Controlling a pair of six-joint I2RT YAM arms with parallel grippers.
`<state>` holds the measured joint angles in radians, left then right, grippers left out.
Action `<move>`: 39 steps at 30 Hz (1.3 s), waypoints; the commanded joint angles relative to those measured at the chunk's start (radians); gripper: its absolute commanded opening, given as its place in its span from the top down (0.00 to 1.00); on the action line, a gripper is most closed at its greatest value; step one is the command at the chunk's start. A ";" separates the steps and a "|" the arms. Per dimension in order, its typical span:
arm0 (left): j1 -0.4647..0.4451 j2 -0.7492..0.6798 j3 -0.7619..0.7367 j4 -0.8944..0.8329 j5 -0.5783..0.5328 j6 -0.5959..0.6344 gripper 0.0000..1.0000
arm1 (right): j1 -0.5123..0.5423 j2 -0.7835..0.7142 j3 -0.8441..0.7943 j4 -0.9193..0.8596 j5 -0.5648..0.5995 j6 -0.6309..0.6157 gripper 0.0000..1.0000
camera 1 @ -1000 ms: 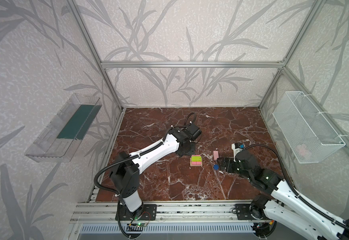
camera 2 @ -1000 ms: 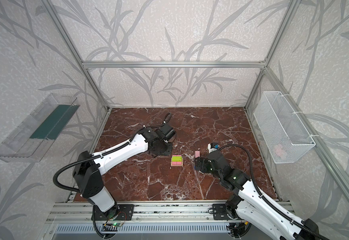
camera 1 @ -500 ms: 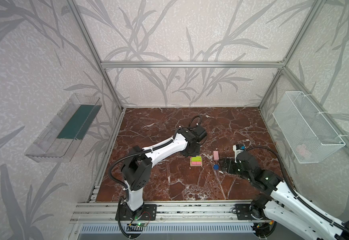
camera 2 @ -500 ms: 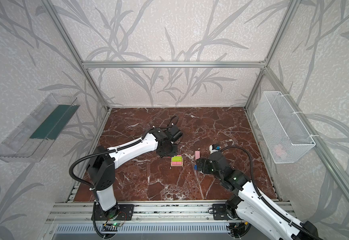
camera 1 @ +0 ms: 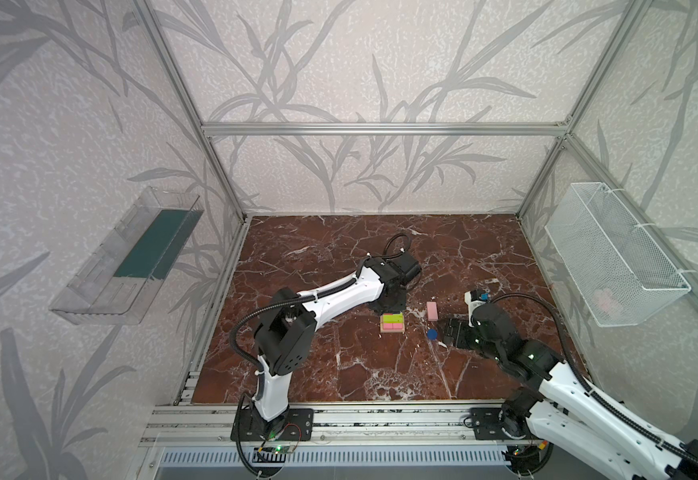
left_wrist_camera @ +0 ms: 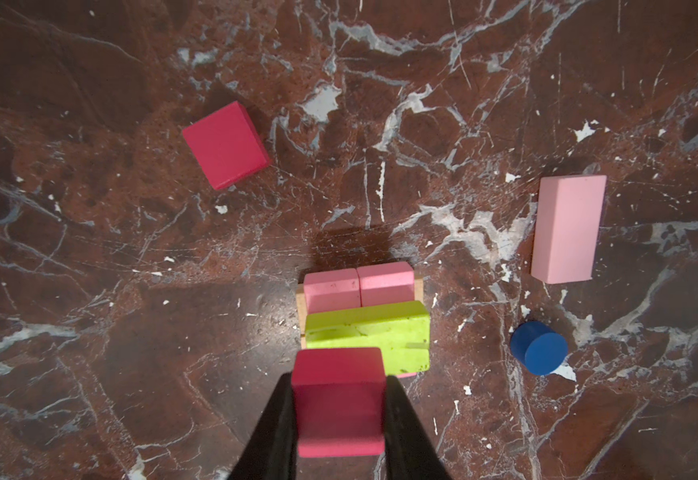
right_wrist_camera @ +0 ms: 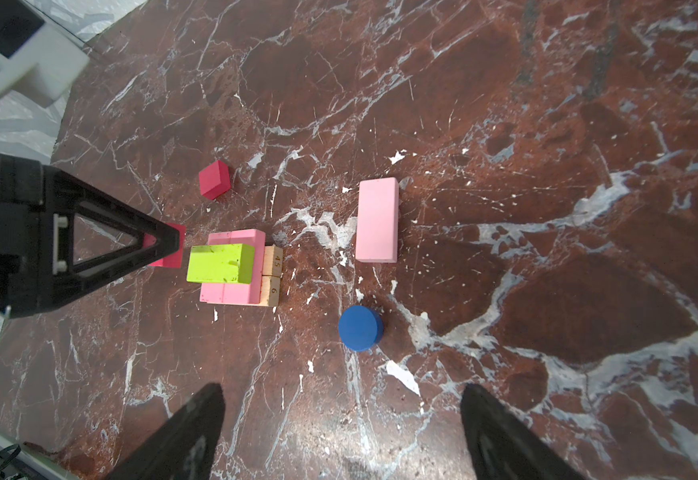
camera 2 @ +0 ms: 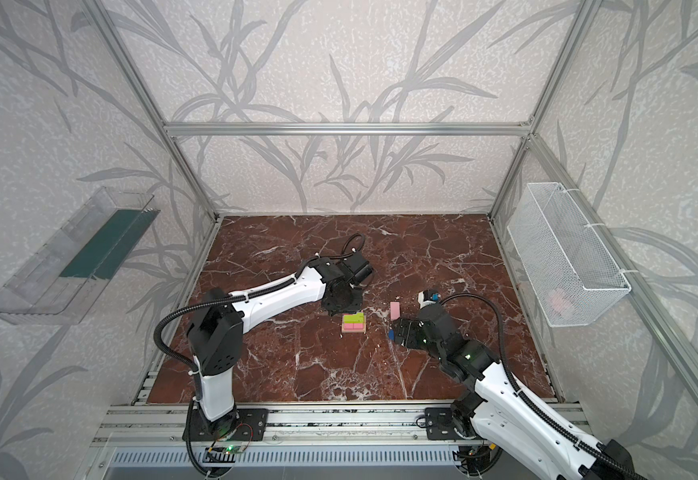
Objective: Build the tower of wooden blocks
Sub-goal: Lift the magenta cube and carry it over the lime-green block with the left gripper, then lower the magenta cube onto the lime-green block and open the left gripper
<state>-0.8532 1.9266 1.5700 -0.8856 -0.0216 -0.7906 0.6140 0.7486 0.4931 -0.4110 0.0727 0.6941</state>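
Observation:
The tower (camera 1: pixel 393 323) (camera 2: pixel 354 323) is a low stack: tan bars (right_wrist_camera: pixel 272 274) lowest, two pink bars (left_wrist_camera: pixel 357 286) on them, a lime-green bar (left_wrist_camera: pixel 367 337) (right_wrist_camera: pixel 220 262) on top. My left gripper (left_wrist_camera: pixel 339 380) (right_wrist_camera: pixel 160 245) is shut on a red cube (left_wrist_camera: pixel 339 399), held just above the green bar. A second red cube (left_wrist_camera: pixel 225 144) (right_wrist_camera: pixel 213 179), a loose pink bar (left_wrist_camera: pixel 567 228) (right_wrist_camera: pixel 377 219) and the blue disc (right_wrist_camera: pixel 360 328) (camera 1: pixel 433 334) lie on the floor. My right gripper (right_wrist_camera: pixel 339 392) (camera 1: pixel 447 330) hangs open and empty near the disc.
A white wire basket (camera 1: pixel 613 257) hangs on the right wall and a clear plastic shelf (camera 1: pixel 131 257) on the left wall. The aluminium rail (camera 1: pixel 339 415) with both arm bases runs along the front edge of the marble floor (camera 1: pixel 339 365).
My left arm has swung right and nearer, bringing the red cube up to the stack. The right gripper has stayed open in about the same place.

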 commanded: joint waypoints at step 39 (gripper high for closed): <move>-0.030 0.047 -0.009 -0.005 -0.066 -0.075 0.70 | -0.010 -0.009 -0.028 0.023 -0.023 0.003 0.10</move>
<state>-0.8772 1.9560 1.5688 -0.8600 -0.0551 -0.8494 0.6083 0.7460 0.4755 -0.4030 0.0509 0.6949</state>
